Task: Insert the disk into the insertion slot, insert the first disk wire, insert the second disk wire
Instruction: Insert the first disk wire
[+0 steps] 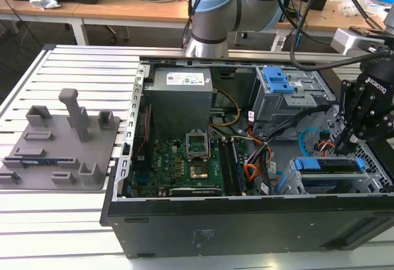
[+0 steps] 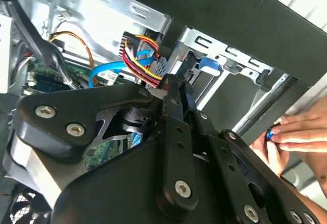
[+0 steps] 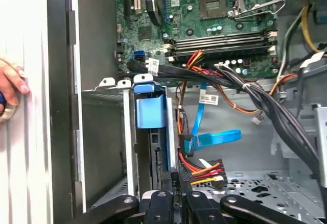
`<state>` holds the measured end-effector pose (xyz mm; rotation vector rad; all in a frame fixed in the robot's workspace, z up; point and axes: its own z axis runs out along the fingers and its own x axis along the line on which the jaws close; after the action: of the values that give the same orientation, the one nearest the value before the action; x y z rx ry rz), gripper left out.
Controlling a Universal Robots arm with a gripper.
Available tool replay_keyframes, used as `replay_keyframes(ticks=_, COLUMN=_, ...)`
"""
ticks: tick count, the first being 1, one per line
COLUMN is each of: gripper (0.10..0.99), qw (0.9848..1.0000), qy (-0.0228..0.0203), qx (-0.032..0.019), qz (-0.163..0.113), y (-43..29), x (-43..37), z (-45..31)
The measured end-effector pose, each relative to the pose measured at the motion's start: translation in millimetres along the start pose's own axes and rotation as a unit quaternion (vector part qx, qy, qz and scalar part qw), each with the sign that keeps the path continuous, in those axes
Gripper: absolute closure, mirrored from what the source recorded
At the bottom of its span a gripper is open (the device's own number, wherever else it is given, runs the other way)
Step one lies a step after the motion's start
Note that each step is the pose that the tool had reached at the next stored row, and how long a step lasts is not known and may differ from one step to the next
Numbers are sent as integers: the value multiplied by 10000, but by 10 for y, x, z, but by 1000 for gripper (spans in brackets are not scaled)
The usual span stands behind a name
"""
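The disk (image 1: pixel 326 165) in its blue carrier (image 3: pixel 149 109) sits inside the insertion slot (image 1: pixel 291 184), the small grey cage (image 3: pixel 102 132) at the case's front corner on the exterior view's right. My gripper (image 1: pixel 346 139) hangs just above the disk's rear end. Its fingers (image 3: pixel 161 203) are closed together on the black connector of a red, yellow and orange disk wire (image 3: pixel 203 170), held against the disk's edge. A blue flat disk wire (image 3: pixel 214 138) ends in a connector touching the disk beside it. In the second wrist view the gripper (image 2: pixel 172 87) points at the same wire bundle (image 2: pixel 140 58).
A person's hand (image 3: pixel 10 89) rests outside the case wall, also visible as a hand (image 2: pixel 294 137) in the second wrist view. A big grey box (image 1: pixel 178 95), the motherboard (image 1: pixel 184 159) and a larger cage with a blue latch (image 1: pixel 277 80) fill the case. A grey fixture (image 1: pixel 61 141) lies on the exterior view's left.
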<state>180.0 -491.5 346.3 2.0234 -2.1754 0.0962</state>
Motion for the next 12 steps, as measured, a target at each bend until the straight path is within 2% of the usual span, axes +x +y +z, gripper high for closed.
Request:
replay_keyframes(ticks=1, gripper=922, qw=10000, qy=-75, qx=-5, qz=-6, y=2, x=22, z=-17)
replay_keyframes(ticks=3, gripper=922, qw=9999, qy=-153, qx=-10, qz=-12, y=6, x=82, z=-25)
replay_keyframes(ticks=7, gripper=922, qw=9998, qy=-220, qx=-14, qz=-18, y=1, x=207, z=-4)
replay_keyframes(ticks=9, gripper=922, qw=9995, qy=-324, qx=-17, qz=-41, y=-1, x=231, z=0)
replay_keyframes(ticks=10, gripper=922, qw=9992, qy=-408, qx=-19, qz=-53, y=-2, x=247, z=3)
replay_keyframes(ticks=12, gripper=922, qw=9991, qy=-413, qx=-20, qz=-54, y=-2, x=247, z=3)
